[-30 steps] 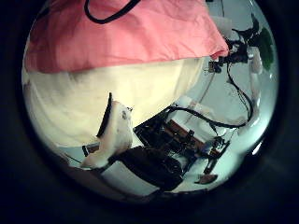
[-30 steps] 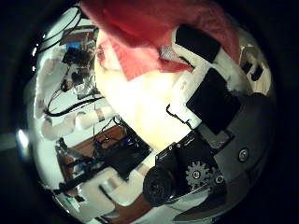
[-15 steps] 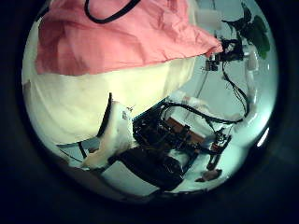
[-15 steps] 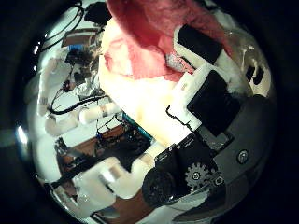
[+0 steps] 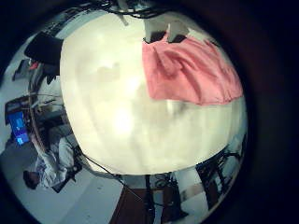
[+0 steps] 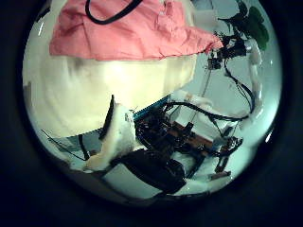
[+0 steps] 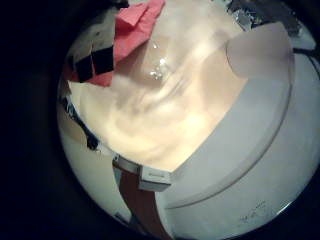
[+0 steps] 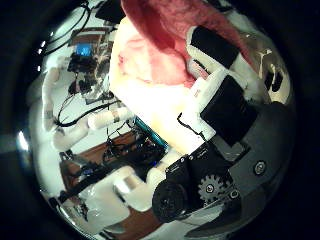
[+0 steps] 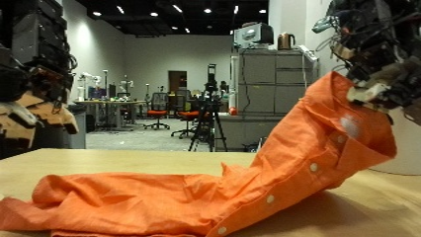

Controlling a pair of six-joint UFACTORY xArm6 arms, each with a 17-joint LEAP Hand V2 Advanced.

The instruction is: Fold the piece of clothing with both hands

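Note:
An orange buttoned shirt [image 9: 198, 202] lies mostly in a crumpled heap on the pale wooden table [image 9: 119, 163]. One end of it rises steeply to my right hand [image 9: 376, 49], whose fingers [image 8: 225, 95] are curled on the cloth [image 8: 165, 35] well above the table. My left hand [image 9: 29, 89] hangs over the table's other side, above the low end of the shirt and apart from it. Its finger [image 6: 118, 132] is straight and holds nothing. From the left palm the shirt [image 5: 187, 73] shows spread on the tabletop [image 5: 112, 93] below. The shirt also shows in the other palm views [image 6: 133, 33] [image 7: 130, 30].
Bare tabletop [image 9: 356, 212] runs under and beside the lifted end of the shirt. Behind the table stand a grey cabinet [image 9: 270, 94], a tripod [image 9: 209, 118] and office chairs.
My right hand has lifted its end of the shirt higher off the table. The left palm view has drawn back from the cloth, which now fills less of it.

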